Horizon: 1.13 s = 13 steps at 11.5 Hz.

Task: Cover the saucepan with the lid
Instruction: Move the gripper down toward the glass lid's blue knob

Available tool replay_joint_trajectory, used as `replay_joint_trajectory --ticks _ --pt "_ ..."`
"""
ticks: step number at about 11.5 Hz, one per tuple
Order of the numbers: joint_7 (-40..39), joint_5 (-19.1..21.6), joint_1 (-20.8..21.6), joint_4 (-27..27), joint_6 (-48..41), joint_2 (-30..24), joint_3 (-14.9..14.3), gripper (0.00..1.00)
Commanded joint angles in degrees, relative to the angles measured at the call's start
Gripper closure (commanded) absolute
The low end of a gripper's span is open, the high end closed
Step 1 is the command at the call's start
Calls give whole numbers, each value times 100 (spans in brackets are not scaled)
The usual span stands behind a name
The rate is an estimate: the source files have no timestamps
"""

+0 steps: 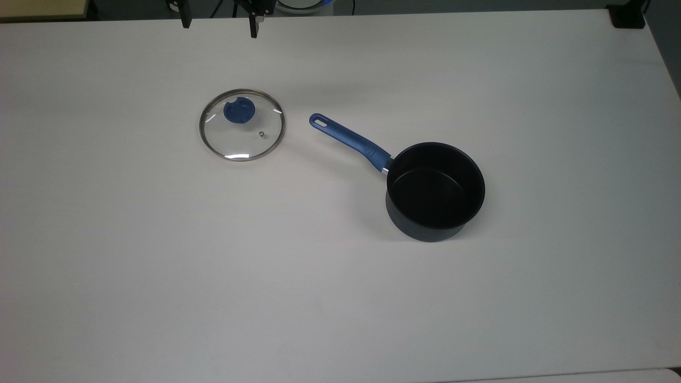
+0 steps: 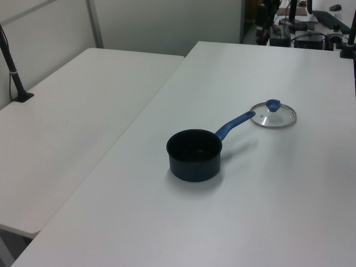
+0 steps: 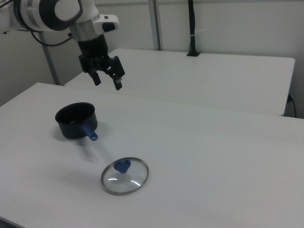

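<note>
The lid (image 1: 242, 132), clear glass with a steel rim and a blue knob (image 1: 239, 110), lies flat on the white table (image 1: 340, 298), left of the saucepan in the top view. The navy saucepan (image 1: 435, 186) stands upright and empty, its blue handle (image 1: 351, 139) pointing toward the lid. Both also appear in the left view, saucepan (image 2: 194, 156) and lid (image 2: 273, 115), and in the right view, saucepan (image 3: 76, 120) and lid (image 3: 124, 176). My gripper (image 3: 107, 81) hangs open and empty well above the table, behind the saucepan in the right view. It sits at the far edge in the top view (image 1: 219, 24).
A second white table (image 2: 83, 111) adjoins on the left view's left, with a black clamped post (image 2: 16, 78) on it. A black block (image 1: 628, 16) sits at the far right corner in the top view. Equipment clutters the far end (image 2: 300, 28).
</note>
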Motion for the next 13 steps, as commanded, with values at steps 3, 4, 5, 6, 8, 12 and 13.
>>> replay_joint_trajectory --ticks 3,4,5,6,8,12,13 --pt "88 115 -8 14 -154 -33 82 0" --pt "88 115 -8 14 -198 -33 82 0" --pt "88 115 -8 14 -198 -33 82 0" --pt "79 115 -8 14 -198 -33 91 0" --pt "35 115 -16 14 -207 -33 91 0" --pt "-1661 107 -209 5 -645 -94 82 0" --pt "-2331 107 -323 -73 -673 -86 47 0"
